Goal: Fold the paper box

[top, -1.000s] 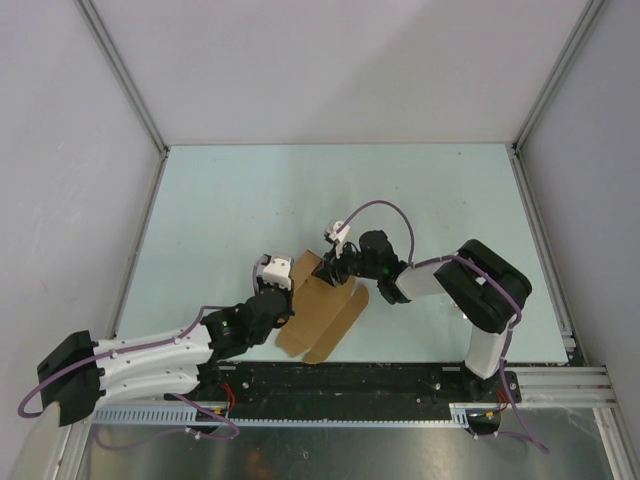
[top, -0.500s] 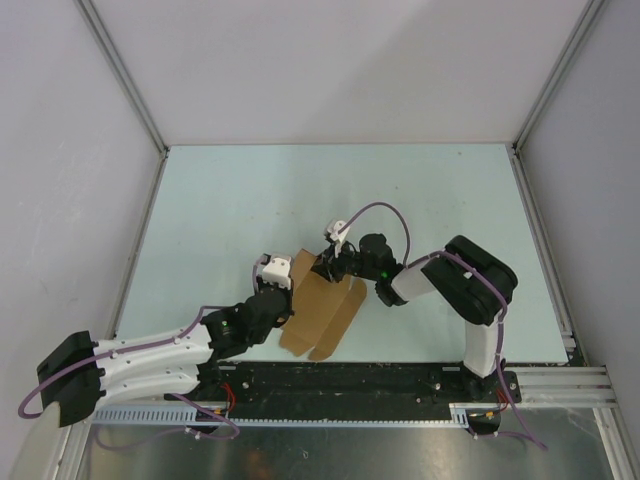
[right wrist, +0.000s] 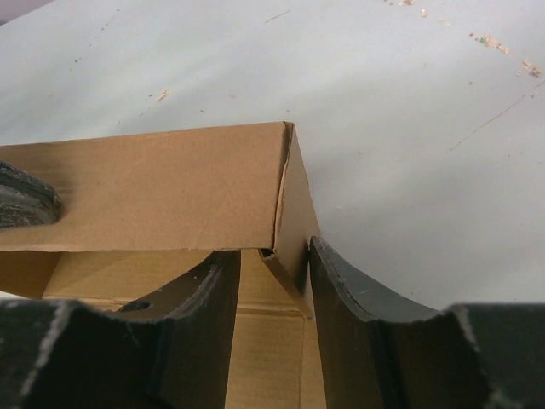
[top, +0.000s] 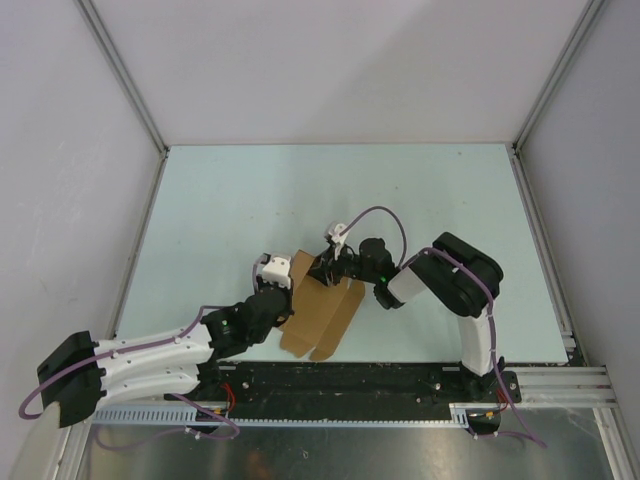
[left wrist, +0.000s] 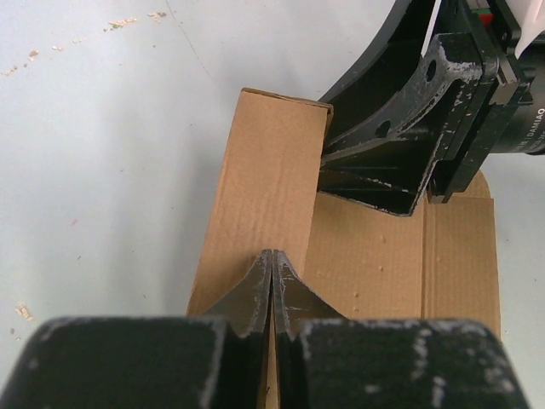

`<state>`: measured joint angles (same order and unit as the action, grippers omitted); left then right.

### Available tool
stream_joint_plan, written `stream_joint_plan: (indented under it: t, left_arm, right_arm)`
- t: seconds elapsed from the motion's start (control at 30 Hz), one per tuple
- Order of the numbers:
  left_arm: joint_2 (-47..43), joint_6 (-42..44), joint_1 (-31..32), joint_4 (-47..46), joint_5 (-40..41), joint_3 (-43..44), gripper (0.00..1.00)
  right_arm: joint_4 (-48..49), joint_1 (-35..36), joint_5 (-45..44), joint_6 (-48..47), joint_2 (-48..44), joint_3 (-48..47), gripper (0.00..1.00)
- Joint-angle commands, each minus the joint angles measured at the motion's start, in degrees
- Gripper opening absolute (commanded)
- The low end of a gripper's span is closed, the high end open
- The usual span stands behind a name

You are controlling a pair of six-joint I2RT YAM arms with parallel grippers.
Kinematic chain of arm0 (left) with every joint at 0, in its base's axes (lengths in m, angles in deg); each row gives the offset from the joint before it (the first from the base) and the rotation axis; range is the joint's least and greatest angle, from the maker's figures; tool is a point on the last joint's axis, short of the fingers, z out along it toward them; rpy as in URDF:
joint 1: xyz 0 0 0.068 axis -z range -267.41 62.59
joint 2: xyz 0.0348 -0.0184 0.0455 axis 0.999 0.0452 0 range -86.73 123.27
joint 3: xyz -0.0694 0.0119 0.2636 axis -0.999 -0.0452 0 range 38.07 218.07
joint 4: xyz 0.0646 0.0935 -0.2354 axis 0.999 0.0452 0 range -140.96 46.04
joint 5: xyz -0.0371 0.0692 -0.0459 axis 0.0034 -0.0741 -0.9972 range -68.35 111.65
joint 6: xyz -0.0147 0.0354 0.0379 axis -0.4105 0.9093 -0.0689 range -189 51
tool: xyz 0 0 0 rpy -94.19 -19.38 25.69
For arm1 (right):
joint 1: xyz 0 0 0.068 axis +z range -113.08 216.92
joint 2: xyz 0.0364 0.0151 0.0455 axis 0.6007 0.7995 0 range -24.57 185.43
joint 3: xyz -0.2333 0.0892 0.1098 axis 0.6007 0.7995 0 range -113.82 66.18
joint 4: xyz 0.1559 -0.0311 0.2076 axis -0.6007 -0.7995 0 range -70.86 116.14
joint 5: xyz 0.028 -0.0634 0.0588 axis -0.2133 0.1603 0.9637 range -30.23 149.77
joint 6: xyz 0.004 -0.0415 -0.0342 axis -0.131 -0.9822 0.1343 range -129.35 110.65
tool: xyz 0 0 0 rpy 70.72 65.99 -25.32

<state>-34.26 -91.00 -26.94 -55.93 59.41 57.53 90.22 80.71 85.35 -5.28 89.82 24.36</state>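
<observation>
The paper box (top: 318,308) is a brown cardboard piece, half raised, lying near the table's front centre. My left gripper (top: 277,290) comes at it from the left. In the left wrist view it (left wrist: 272,254) is shut on the box's upright side wall (left wrist: 268,179), the closed fingertips pressing against its face. My right gripper (top: 325,268) reaches in from the right at the box's far end. In the right wrist view its jaws (right wrist: 272,251) stand apart astride the end flap (right wrist: 295,213). The flap rests against the right finger, and a gap shows beside the left one.
Grey enclosure walls (top: 100,150) surround the pale green table (top: 250,200) on three sides. A black rail (top: 340,378) carrying the arm bases runs along the near edge. A purple cable (top: 375,215) loops above the right wrist.
The right arm's elbow and forearm have swung left, towards the box, and its gripper has edged left along the far end. The left arm has stayed put, still pressing against the wall.
</observation>
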Motion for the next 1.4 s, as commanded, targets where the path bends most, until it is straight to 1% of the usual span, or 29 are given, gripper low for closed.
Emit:
stream_joint_plan:
  t: [0.0, 0.13, 0.3, 0.4, 0.53, 0.6, 0.8, 0.87, 0.93, 1.07, 1.37]
  left_arm:
    - [0.3, 0.2, -0.6, 0.6, -0.8, 1.5, 0.04]
    - [0.1, 0.2, -0.7, 0.5, -0.8, 1.4, 0.04]
    - [-0.1, 0.4, -0.9, 0.5, -0.9, 1.3, 0.04]
    - [-0.5, 0.5, -1.1, 0.6, -1.0, 1.2, 0.04]
    - [-0.9, 0.6, -1.1, 0.6, -1.1, 0.9, 0.04]
    - [-1.0, 0.6, -1.2, 0.6, -1.2, 0.9, 0.04]
    - [-1.4, 0.6, -1.4, 0.6, -1.3, 0.7, 0.04]
    - [-1.4, 0.6, -1.4, 0.6, -1.3, 0.6, 0.04]
    - [-1.7, 0.6, -1.5, 0.6, -1.3, 0.4, 0.04]
    - [-2.0, 0.6, -1.6, 0.6, -1.5, 0.3, 0.04]
    - [-2.3, 0.7, -1.9, 0.6, -1.7, 0.1, 0.04]
  right_arm:
    - [6.9, 0.3, 1.7, 2.0, 1.7, -0.1, 0.43]
    - [9.1, 0.3, 1.5, 3.0, 3.0, 0.0, 0.39]
    - [13.1, 0.3, 0.7, 4.6, 4.9, 0.0, 0.37]
    - [13.4, 0.4, -0.4, 4.5, 5.4, -0.1, 0.43]
    - [13.4, 0.3, -1.6, 3.7, 5.4, 0.0, 0.53]
    - [12.7, 0.3, -2.1, 2.5, 5.0, -0.1, 0.56]
    - [9.3, -0.1, -0.5, 0.6, 4.9, -2.3, 0.57]
    - [7.9, -0.1, 0.5, 0.6, 5.1, -2.9, 0.55]
    - [7.7, 0.0, 0.7, 0.7, 5.3, -3.5, 0.52]
    - [9.5, 0.2, 0.9, 2.2, 6.3, -3.8, 0.49]
    - [9.8, 1.0, 0.4, 4.0, 7.8, -4.4, 0.35]
